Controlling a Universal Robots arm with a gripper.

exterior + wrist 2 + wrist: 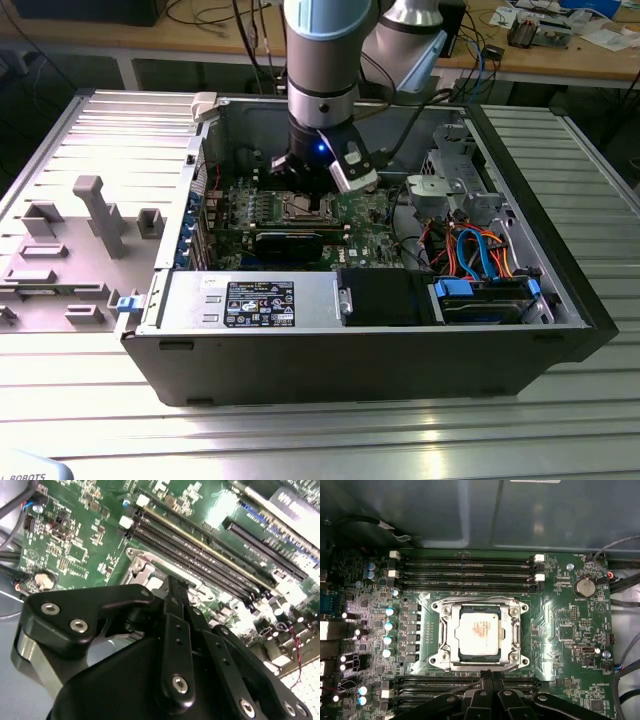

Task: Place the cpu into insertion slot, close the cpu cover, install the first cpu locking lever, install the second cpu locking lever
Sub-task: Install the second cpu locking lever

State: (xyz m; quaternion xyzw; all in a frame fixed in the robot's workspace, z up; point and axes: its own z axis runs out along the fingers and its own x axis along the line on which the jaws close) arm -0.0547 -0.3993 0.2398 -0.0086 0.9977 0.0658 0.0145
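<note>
Cpu (479,633) sat in slot (451,656), cover (512,627) down over it. Gripper (491,677) hovered at the socket edge, fingers (176,605) pressed together, holding nothing.

Computer case (350,350) on the bench (320,430), motherboard (560,630) inside.
The cpu (479,631) sits in the insertion slot (436,604), cpu cover (451,636) framing it; the tool (492,679) is just beside the slot.
</note>
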